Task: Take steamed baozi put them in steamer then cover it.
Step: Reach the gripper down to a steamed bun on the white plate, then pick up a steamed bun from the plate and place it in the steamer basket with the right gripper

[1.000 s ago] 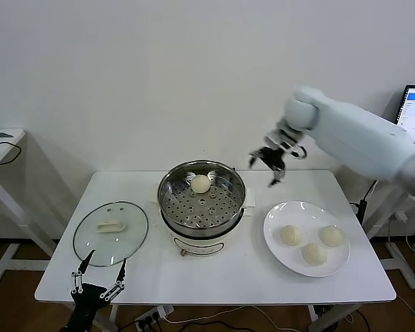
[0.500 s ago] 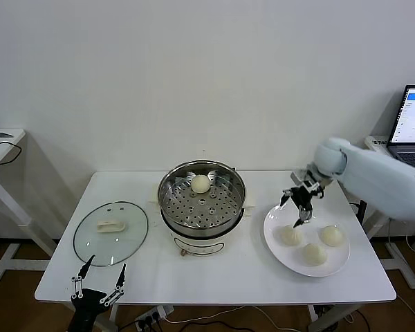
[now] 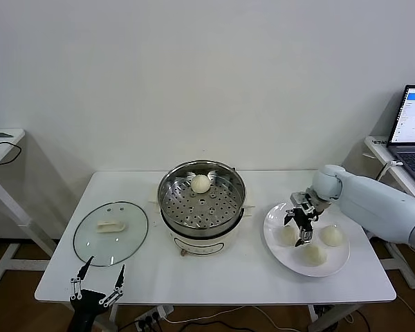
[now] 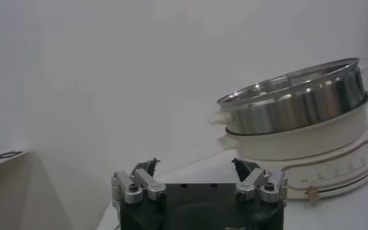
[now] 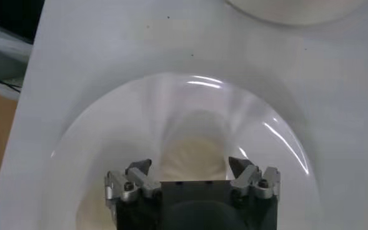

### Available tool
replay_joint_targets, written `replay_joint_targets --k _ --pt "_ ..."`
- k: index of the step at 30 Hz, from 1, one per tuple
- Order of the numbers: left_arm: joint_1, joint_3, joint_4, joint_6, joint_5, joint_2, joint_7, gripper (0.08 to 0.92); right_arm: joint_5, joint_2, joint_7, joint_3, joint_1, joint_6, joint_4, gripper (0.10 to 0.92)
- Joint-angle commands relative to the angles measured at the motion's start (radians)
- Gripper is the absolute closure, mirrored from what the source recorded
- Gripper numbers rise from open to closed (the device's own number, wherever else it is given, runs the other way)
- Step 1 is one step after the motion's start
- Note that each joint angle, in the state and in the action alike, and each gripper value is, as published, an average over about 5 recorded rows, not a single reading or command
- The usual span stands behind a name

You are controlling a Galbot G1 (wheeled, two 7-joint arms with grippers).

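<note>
The steamer [image 3: 201, 205] stands mid-table with one baozi [image 3: 200, 183] on its perforated tray; its steel wall also shows in the left wrist view [image 4: 296, 100]. Three baozi lie on a white plate [image 3: 273, 238]: left [image 3: 286, 235], right [image 3: 331, 236], front [image 3: 314, 254]. My right gripper [image 3: 299, 228] is open, low over the left baozi, which sits between its fingertips in the right wrist view [image 5: 193, 157]. The glass cover [image 3: 111, 232] lies flat at the table's left. My left gripper [image 3: 97, 277] is open, parked at the front left edge.
A laptop [image 3: 411, 124] stands on a side table at the far right. Another small table edge [image 3: 0, 138] is at the far left. Bare tabletop [image 3: 214, 277] lies in front of the steamer.
My right gripper has come from above the table right of the steamer down to the plate, and now sits low over the left baozi. The left arm has stayed parked.
</note>
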Motion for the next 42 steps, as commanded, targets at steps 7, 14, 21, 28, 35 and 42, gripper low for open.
replay_joint_targets --k 7,14,21,28,35,42 --pt "0.006 0.002 0.003 -0.008 0.001 -0.004 0.000 0.177 -0.040 0.009 0.013 0.021 -0.019 -0.004 -0.010 0.334" --pt "0.003 0.002 -0.003 -0.008 0.001 -0.002 -0.001 0.177 -0.046 -0.015 -0.023 0.020 0.073 0.003 0.049 0.359" --pt "-0.004 0.004 -0.006 -0.007 0.001 0.006 -0.002 0.177 -0.029 0.045 -0.207 0.004 0.316 0.051 0.077 0.364" --pt "-0.016 0.006 -0.013 -0.006 -0.002 0.008 -0.003 0.177 0.180 0.240 -0.258 -0.134 0.581 -0.009 0.102 0.364" --pt "-0.029 0.012 -0.013 -0.008 -0.006 0.015 -0.004 0.177 0.337 0.454 -0.225 -0.242 0.648 -0.093 0.099 0.364" --pt "-0.035 0.010 -0.013 -0.017 -0.008 0.019 -0.006 0.177 0.361 0.622 -0.145 -0.315 0.592 -0.126 0.014 0.367"
